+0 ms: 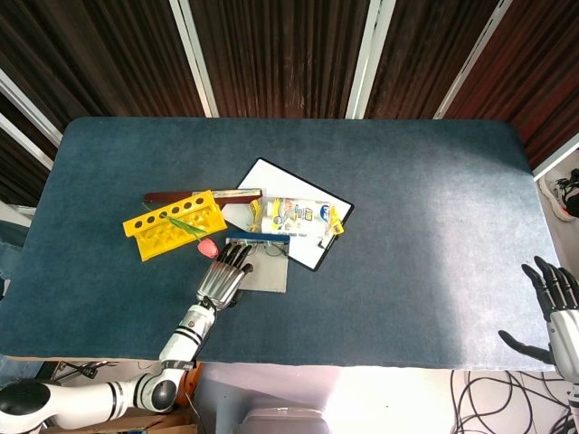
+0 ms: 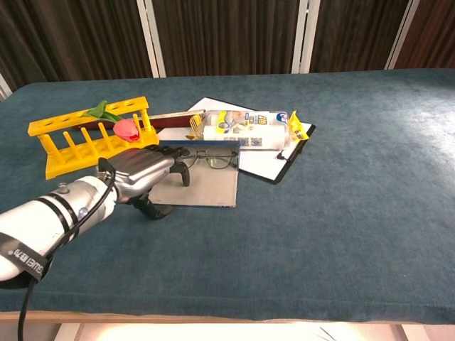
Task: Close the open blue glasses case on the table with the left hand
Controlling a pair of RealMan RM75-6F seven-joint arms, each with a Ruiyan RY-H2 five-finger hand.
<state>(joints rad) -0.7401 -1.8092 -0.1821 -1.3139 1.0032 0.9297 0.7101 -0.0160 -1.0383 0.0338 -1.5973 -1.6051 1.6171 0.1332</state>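
Observation:
The blue glasses case (image 1: 265, 271) lies open on the table, grey inside facing up, its blue far flap (image 2: 199, 143) raised a little. A pair of glasses (image 2: 213, 160) lies in it by that flap. My left hand (image 1: 223, 276) covers the case's left side. In the chest view the left hand (image 2: 141, 174) has its fingers curled over the grey panel (image 2: 206, 188) and its thumb low at the near left corner, gripping that edge. My right hand (image 1: 555, 307) hovers off the table's front right corner, fingers spread, holding nothing.
A yellow rack (image 1: 170, 224) with a pink tulip (image 1: 208, 246) stands just left of the case. Behind the case lie a white clipboard (image 1: 312, 255), a yellow-and-white packet (image 1: 294, 215) and a dark red bar (image 1: 167, 195). The blue tabletop (image 1: 425, 226) stretches away to the right.

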